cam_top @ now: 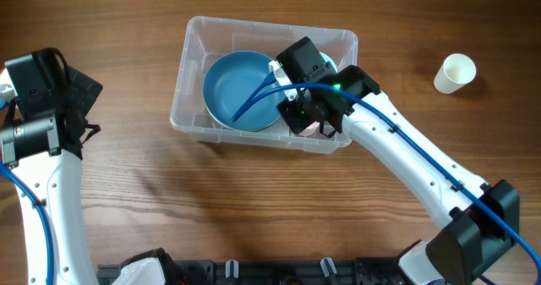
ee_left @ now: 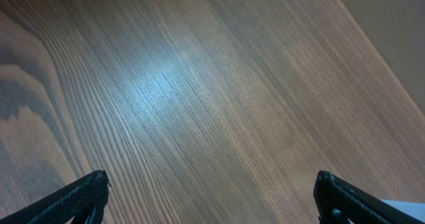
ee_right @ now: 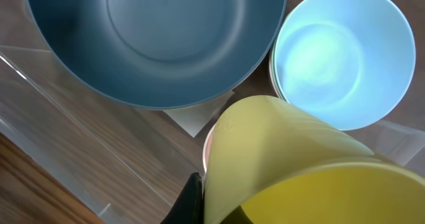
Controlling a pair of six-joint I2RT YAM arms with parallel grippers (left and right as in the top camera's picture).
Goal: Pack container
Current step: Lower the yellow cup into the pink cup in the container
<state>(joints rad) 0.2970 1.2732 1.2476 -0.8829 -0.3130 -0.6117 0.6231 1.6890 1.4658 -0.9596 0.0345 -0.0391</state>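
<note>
Centrally on the tabletop [cam_top: 127,200], toward the far side: container [cam_top: 188,82], clear, upright. Inside it, a big blue bowl [cam_top: 241,90] at left and a pale blue bowl [ee_right: 339,54] just beside it at right. The right arm [cam_top: 406,162] reaches over the container's near right corner, hiding that part from above. The right jaws are clenched on a yellow cup [ee_right: 299,164], tilted, near both bowls. Cream cup [cam_top: 456,72] stands well apart, right. Left arm [cam_top: 42,150] off left; left jaws spread wide over bare wood, holding nothing.
</note>
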